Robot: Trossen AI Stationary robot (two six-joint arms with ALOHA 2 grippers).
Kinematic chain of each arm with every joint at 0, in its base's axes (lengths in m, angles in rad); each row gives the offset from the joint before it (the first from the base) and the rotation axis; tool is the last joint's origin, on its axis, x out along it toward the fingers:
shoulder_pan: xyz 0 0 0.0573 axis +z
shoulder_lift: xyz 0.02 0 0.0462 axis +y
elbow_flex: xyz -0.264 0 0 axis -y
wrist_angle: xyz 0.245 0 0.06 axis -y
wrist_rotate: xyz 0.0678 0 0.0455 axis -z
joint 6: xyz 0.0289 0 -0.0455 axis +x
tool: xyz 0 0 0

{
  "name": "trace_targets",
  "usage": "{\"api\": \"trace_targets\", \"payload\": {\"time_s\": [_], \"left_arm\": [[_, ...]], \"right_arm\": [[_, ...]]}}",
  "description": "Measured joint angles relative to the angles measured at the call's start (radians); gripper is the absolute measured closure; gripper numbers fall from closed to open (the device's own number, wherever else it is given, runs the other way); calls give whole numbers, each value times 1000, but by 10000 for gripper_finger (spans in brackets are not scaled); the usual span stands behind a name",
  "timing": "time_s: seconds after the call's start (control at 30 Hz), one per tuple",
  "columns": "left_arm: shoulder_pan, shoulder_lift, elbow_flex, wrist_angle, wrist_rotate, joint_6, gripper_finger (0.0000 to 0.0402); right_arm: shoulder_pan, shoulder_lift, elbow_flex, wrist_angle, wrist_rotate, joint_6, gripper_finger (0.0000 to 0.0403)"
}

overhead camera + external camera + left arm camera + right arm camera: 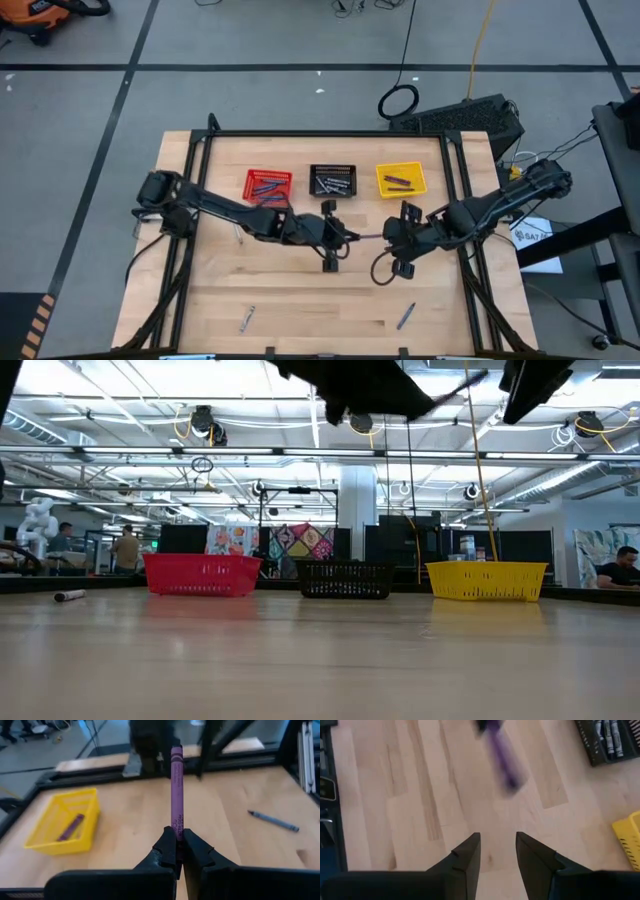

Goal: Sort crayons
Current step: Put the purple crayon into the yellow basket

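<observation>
Left gripper (pixel 179 851) jaws around purple crayon (pixel 176 790)

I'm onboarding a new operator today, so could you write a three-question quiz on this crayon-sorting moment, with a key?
1. True or false: the left pincer is shut on a purple crayon.
2. Which basket holds the grey crayons? A) red basket B) black basket C) yellow basket
3. How many loose crayons lie on the near part of the table in the high view, away from the baskets?

Key
1. True; the crayon sticks out from between its closed fingers.
2. B.
3. Two: a grey crayon and a blue crayon. The right pincer is open and holds nothing.
</observation>
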Motion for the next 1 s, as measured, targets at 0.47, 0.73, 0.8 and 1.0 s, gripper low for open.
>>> {"api": "trace_targets", "payload": {"time_s": [0.47,0.73,0.8,1.0], "left_arm": [[14,-84,1,-225,0,18,398],[8,-83,1,-248,1,19,398],[9,-83,1,-266,4,19,398],[10,-83,1,-298,24,19,398]], "right_arm": [[10,0,0,68,127,-174,291],[-63,18,0,152,21,-170,291],[-80,34,0,175,21,-171,291],[-118,94,0,185,-41,-189,291]]}}
